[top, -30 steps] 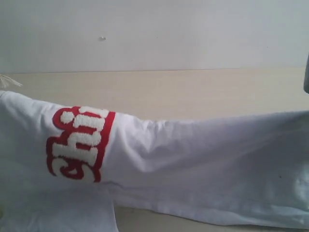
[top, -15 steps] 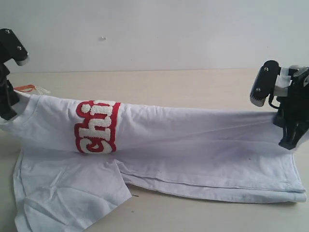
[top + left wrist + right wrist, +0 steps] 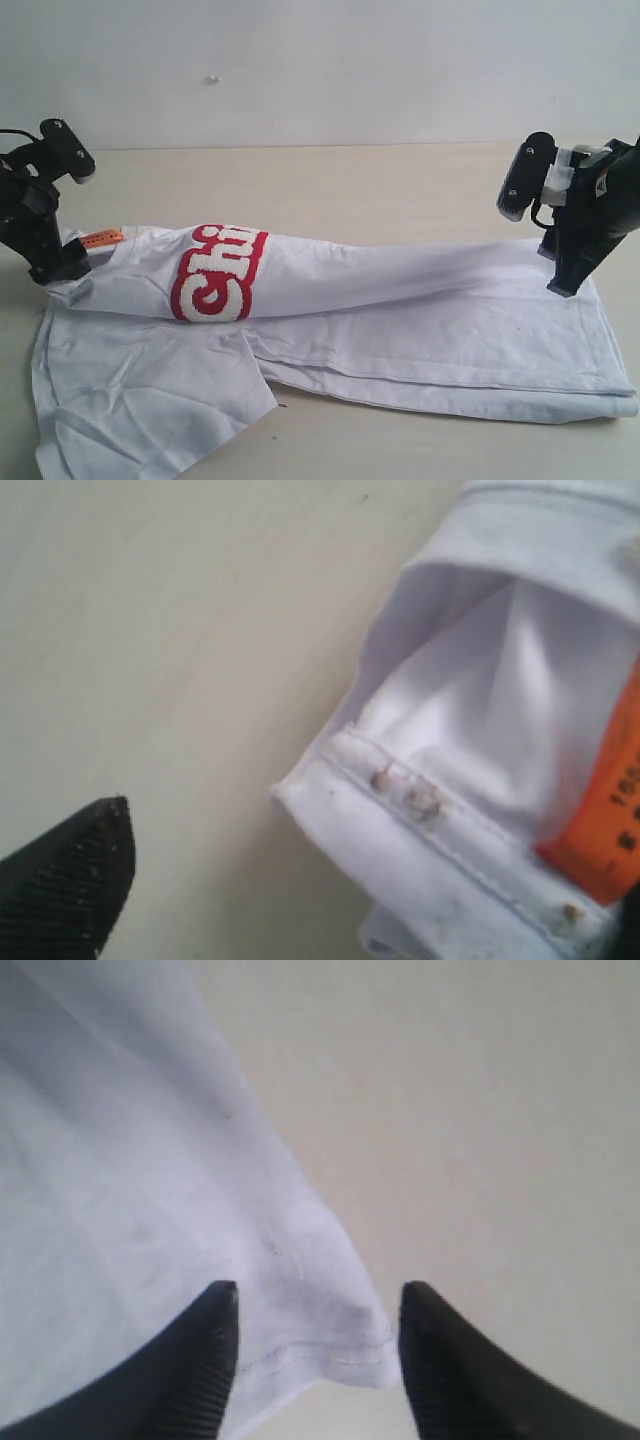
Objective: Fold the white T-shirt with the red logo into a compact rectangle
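Observation:
The white T-shirt (image 3: 400, 300) lies on the table folded lengthwise, its upper layer draped over the lower one. The red logo (image 3: 215, 275) shows on the folded layer left of centre, part of it rolled under. My left gripper (image 3: 62, 268) stands at the collar end beside the orange neck tag (image 3: 100, 239). In the left wrist view it (image 3: 350, 900) is open, the collar (image 3: 430, 850) and tag (image 3: 605, 820) lying loose between its wide-set fingers. My right gripper (image 3: 562, 285) is at the hem end. It (image 3: 318, 1305) is open astride the hem corner (image 3: 320, 1355).
The beige table (image 3: 380, 190) runs back to a plain white wall. One sleeve (image 3: 150, 400) spreads toward the front left edge. The shirt's lower layer reaches the front right (image 3: 600, 395).
Both grippers came down and inward, laying the lifted, stretched fold of the shirt onto the table. The cloth now rests slack, and the logo sits lower and further right.

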